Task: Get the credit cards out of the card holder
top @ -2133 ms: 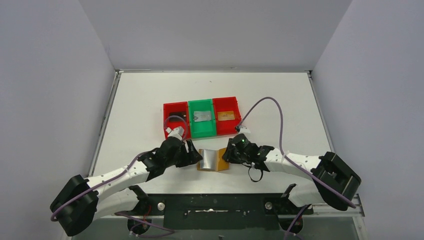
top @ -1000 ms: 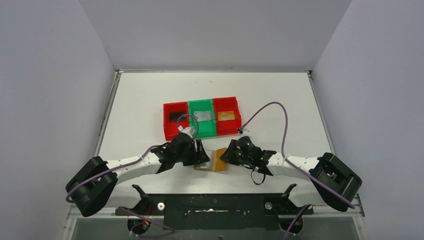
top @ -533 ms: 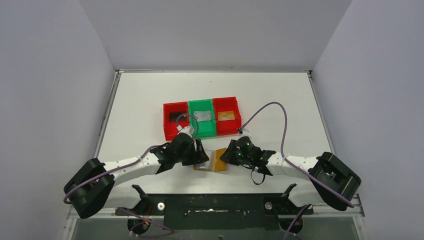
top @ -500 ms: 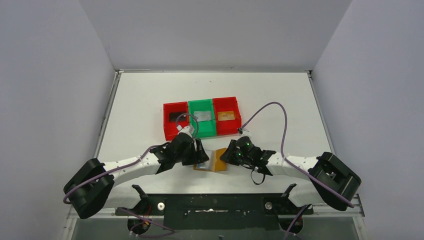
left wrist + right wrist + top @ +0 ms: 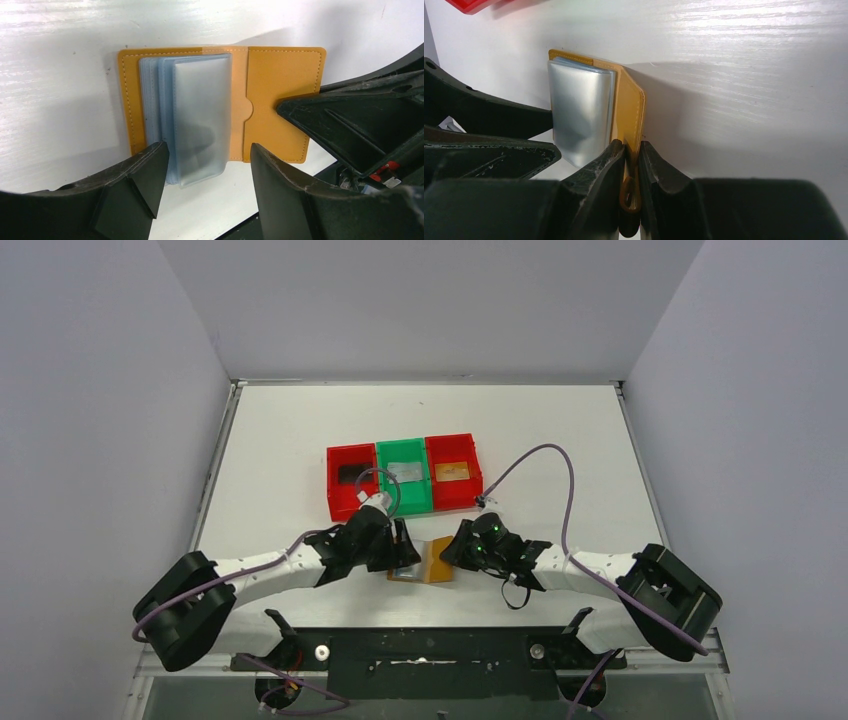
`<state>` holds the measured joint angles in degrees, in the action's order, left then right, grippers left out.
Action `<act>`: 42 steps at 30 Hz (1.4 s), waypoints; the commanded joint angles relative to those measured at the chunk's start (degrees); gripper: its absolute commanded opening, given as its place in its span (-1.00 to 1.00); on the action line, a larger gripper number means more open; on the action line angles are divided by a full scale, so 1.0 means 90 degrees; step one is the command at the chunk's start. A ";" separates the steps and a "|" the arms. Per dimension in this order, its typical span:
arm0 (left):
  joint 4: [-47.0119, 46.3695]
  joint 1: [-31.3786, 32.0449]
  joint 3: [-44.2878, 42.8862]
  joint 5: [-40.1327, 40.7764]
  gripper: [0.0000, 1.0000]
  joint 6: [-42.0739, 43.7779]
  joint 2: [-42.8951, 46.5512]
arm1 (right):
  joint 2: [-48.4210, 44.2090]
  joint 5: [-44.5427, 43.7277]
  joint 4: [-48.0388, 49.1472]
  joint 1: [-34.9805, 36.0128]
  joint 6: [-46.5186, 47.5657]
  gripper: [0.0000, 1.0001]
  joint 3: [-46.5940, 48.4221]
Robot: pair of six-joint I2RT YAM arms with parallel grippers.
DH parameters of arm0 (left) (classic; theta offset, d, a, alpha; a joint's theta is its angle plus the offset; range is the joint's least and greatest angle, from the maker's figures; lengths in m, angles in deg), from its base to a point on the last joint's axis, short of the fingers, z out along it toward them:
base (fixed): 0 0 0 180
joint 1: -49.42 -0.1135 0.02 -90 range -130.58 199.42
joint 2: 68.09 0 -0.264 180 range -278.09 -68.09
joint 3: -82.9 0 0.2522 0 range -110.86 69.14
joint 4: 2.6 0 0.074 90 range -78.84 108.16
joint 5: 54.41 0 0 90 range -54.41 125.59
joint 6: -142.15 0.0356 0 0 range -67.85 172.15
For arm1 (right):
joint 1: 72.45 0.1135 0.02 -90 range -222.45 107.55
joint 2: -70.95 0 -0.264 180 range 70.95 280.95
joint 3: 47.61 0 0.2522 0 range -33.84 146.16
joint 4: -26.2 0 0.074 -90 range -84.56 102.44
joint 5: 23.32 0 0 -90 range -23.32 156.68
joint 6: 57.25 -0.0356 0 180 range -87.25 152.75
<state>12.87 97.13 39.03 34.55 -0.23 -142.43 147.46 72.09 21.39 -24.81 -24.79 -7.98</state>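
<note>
The tan card holder (image 5: 436, 562) lies open on the table between my two grippers. Its pale blue-grey sleeves (image 5: 200, 115) fan out over the left half, and no card shows inside them. My left gripper (image 5: 207, 152) hangs open over the sleeves' near edge, a finger on each side, holding nothing. My right gripper (image 5: 631, 150) is shut on the card holder's (image 5: 633, 102) right flap and tab, which stand tilted up. Of the credit cards, a black one (image 5: 355, 473), a silver-grey one (image 5: 404, 471) and an orange-brown one (image 5: 452, 471) lie in the bins behind.
A row of three bins stands just beyond the holder: a red bin (image 5: 332, 490), a green bin (image 5: 405, 504) and a second red bin (image 5: 458, 502). The right arm's purple cable (image 5: 545, 455) loops over the table. The table's near edge runs just below the holder.
Two seconds ago the left gripper was further left; it has moved right over the sleeves. In the last second both arms have barely moved.
</note>
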 commanded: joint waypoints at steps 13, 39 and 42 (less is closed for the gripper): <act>-0.0375 0.0211 -0.0405 -0.0142 0.11 0.0033 0.0028 | 0.0063 -0.0064 0.0177 -0.0002 0.0033 -0.67 0.0096; 0.0431 0.0277 -0.0630 0.0546 0.20 0.0177 -0.0228 | 0.0037 -0.0132 0.0055 0.0000 0.0016 -0.62 0.0104; 0.0487 0.0279 -0.0655 0.0545 0.20 0.0155 -0.0338 | 0.0064 -0.0141 0.0056 0.0000 0.0016 -0.62 0.0127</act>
<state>16.87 99.38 35.42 38.37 0.34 -144.55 147.50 72.07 21.32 -24.81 -24.84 -7.98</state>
